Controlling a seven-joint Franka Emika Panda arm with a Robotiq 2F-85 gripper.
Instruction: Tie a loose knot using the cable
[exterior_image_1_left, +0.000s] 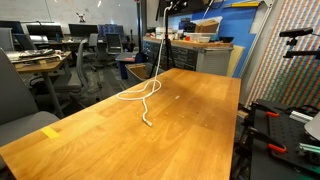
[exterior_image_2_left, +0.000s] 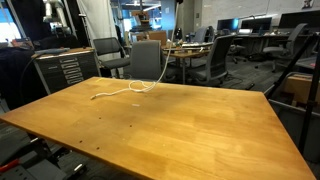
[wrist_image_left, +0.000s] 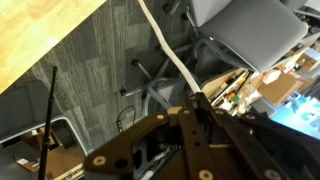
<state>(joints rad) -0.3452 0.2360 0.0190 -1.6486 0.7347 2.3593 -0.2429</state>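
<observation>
The white cable (exterior_image_1_left: 141, 95) lies in a loose loop on the wooden table (exterior_image_1_left: 180, 130), with one free end (exterior_image_1_left: 148, 122) pointing toward the table's middle. From the loop a strand climbs steeply to my gripper (exterior_image_1_left: 168, 6), which is mostly cropped at the top edge of that view. In an exterior view the cable (exterior_image_2_left: 125, 88) lies near the far table edge and its raised strand runs up to the top edge of the picture; only a small tip of the gripper is visible there. In the wrist view the cable (wrist_image_left: 165, 45) runs straight into my gripper (wrist_image_left: 194, 102), whose jaws are shut on it high above the floor.
A strip of yellow tape (exterior_image_1_left: 50, 131) sits near a table corner. Office chairs (exterior_image_2_left: 147, 60) stand just beyond the far table edge. Stands with red-handled parts (exterior_image_1_left: 270, 112) are beside the table. The wrist view shows the table edge (wrist_image_left: 40, 40) and carpet below.
</observation>
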